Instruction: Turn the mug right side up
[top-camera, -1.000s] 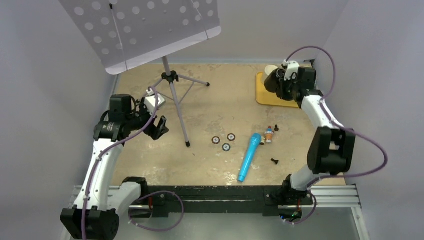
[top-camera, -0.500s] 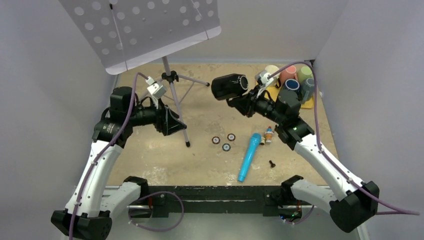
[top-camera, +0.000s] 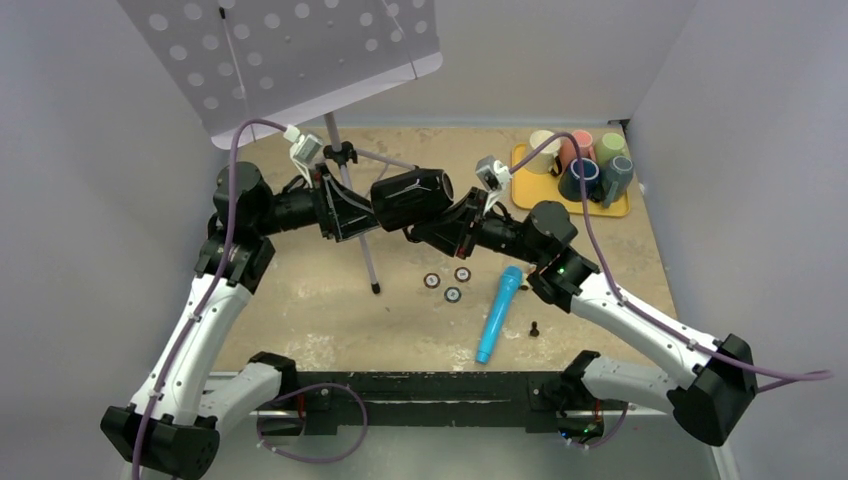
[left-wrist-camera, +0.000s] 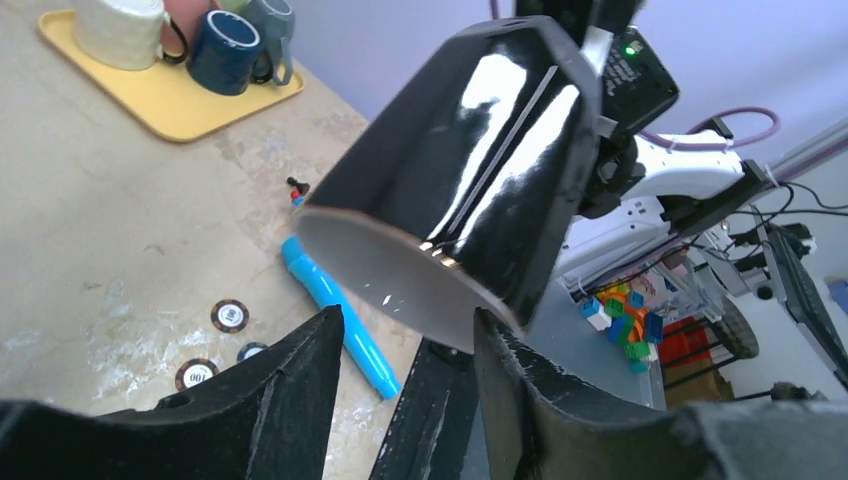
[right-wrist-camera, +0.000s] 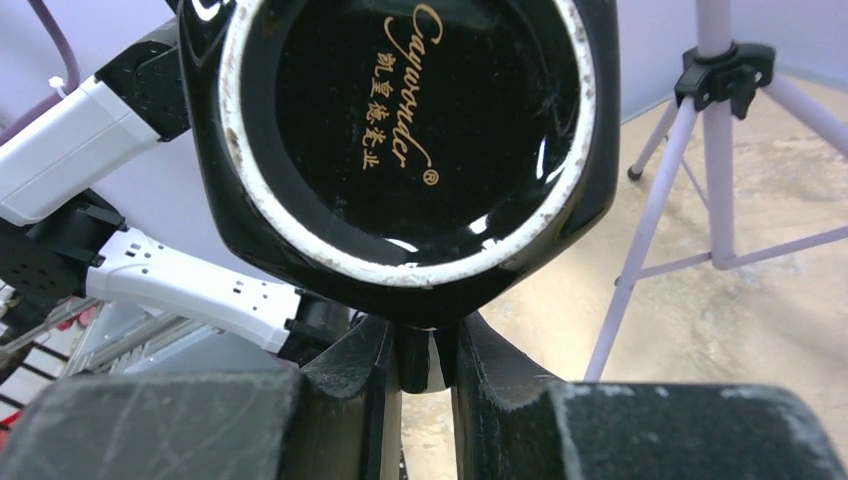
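Note:
A glossy black mug is held in the air above the table's middle, lying sideways. My right gripper is shut on its handle. The mug's base with gold lettering faces the right wrist camera. The mug's open mouth points toward my left gripper. The left gripper is open, its fingertips just below and either side of the rim, apart from it.
A music stand stands behind the left gripper, one leg reaching to the front. A yellow tray at the back right holds several mugs. A blue toy microphone, three poker chips and small bits lie on the table.
My right arm has swung from the tray to the table's middle, carrying the black mug. My left arm has reached right until its open jaws meet the mug's mouth.

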